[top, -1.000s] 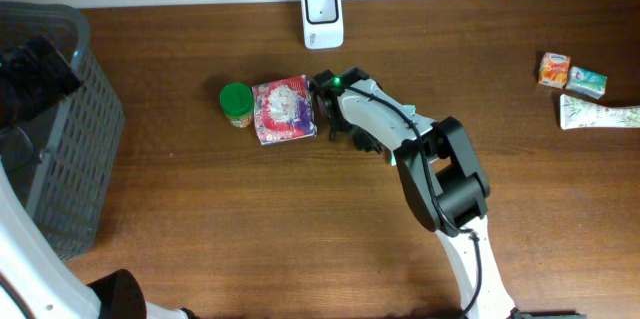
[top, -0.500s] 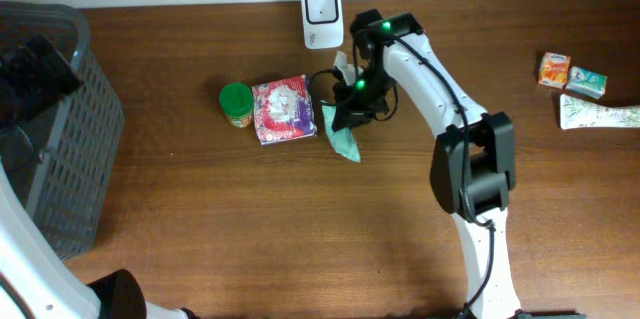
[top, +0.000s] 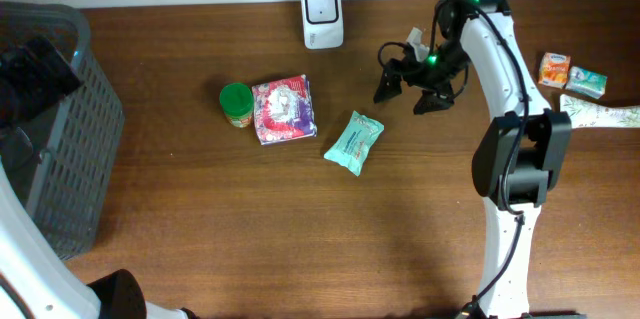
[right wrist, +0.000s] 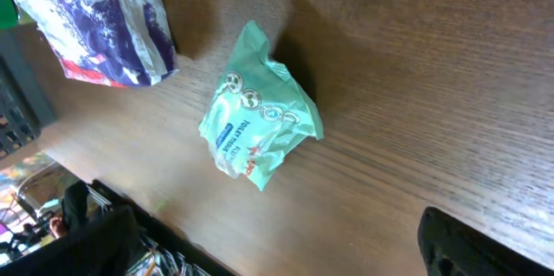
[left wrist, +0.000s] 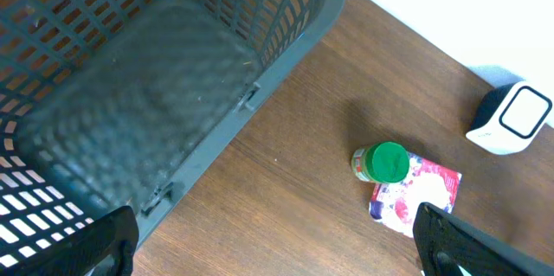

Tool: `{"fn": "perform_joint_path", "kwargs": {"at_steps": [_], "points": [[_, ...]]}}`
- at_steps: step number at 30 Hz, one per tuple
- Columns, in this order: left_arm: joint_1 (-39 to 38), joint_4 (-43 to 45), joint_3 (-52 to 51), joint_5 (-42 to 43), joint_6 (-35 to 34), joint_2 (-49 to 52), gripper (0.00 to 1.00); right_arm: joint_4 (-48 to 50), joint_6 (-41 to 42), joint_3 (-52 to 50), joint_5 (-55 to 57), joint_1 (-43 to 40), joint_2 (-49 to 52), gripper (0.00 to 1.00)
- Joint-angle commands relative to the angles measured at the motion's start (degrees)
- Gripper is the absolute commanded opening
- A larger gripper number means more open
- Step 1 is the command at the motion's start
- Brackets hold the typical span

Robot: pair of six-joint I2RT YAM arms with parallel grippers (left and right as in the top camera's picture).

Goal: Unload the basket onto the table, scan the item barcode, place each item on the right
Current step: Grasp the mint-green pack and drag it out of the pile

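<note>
A mint-green packet (top: 353,142) (right wrist: 260,129) lies flat on the wooden table, free of any grip. The white barcode scanner (top: 322,16) (left wrist: 512,118) stands at the table's back edge. My right gripper (top: 410,92) (right wrist: 277,250) hovers open to the right of the packet and behind it, with nothing between its fingers. My left gripper (left wrist: 277,246) is open over the table beside the grey basket (left wrist: 173,68), holding nothing.
A green-lidded jar (top: 236,104) (left wrist: 381,162) and a red-purple packet (top: 284,109) (right wrist: 95,16) sit left of the green packet. The basket (top: 60,129) fills the left side. An orange box (top: 553,69), a green box (top: 588,82) and a tube (top: 600,114) lie far right.
My right gripper moved the green packet left to beside the red-purple packet, let it go and swung away to the right, now open. The packet rests on the table. The left arm stayed still.
</note>
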Motion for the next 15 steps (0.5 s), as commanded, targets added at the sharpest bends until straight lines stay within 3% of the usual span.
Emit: {"fn": "perform_joint_path", "kwargs": {"at_steps": [1,5,7,8,13,15], "points": [[0.2,0.0,0.0,0.2,-0.5,-0.4,0.99,-0.5,-2.5,1.0,0.5,2.7,-0.9,0.99],[0.2,0.0,0.0,0.2,-0.5,-0.4,0.99,1.2,0.6,1.0,6.6,8.9,-0.9,1.00],[0.2,0.0,0.0,0.2,-0.5,-0.4,0.99,1.2,3.6,1.0,10.2,10.5,-0.9,0.76],[0.2,0.0,0.0,0.2,-0.5,-0.4,0.99,0.3,6.9,1.0,14.5,10.7,-0.9,0.40],[0.2,0.0,0.0,0.2,-0.5,-0.4,0.99,-5.6,7.9,-3.3,18.1,12.2,-0.9,0.04],[0.2,0.0,0.0,0.2,-0.5,-0.4,0.99,-3.5,7.9,-6.4,18.1,13.5,-0.9,0.04]]}}
